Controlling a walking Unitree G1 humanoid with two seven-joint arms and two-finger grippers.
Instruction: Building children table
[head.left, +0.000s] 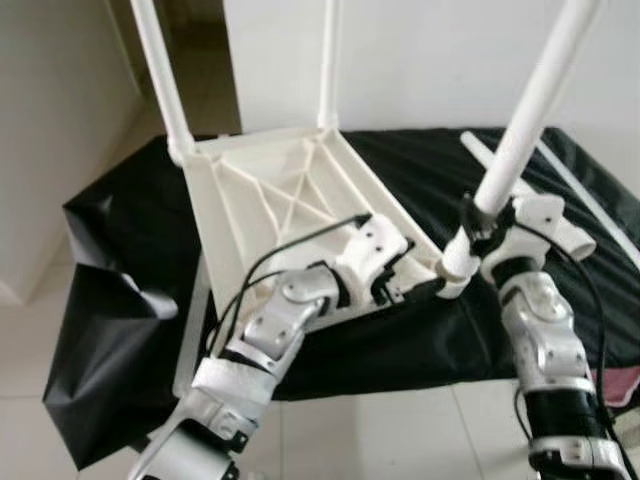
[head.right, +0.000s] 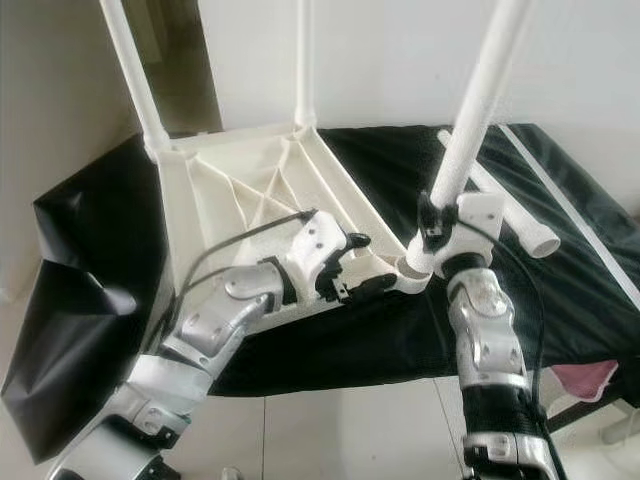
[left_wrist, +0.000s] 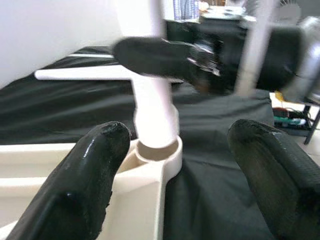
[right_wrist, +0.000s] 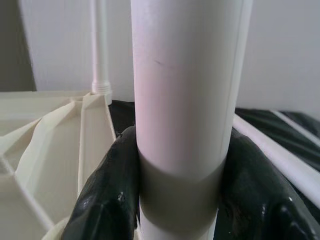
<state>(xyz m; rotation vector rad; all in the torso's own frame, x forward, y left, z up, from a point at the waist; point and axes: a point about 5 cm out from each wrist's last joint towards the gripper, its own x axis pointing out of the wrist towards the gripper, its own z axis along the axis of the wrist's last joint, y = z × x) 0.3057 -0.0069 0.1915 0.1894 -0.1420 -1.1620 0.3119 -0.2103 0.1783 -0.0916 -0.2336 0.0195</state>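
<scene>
**Leg going into the corner socket — watch the angle**

Right gripper (head.right: 437, 222) is clamped round the white leg (head.right: 470, 120) just above its lower end, and that end sits at the mouth of the near-right corner socket (left_wrist: 159, 154). Left gripper (head.left: 392, 290), fingers spread apart, rests at the near edge of the upturned tabletop (head.left: 290, 200), beside that socket. Two legs already stand in the far corners; a spare one (head.right: 495, 205) lies on the black cloth (head.right: 560, 260). The risk, I'd say: the leg leans right, so pushing down could jam it crooked, or slide the tabletop off the near edge with nothing gripping it.
</scene>
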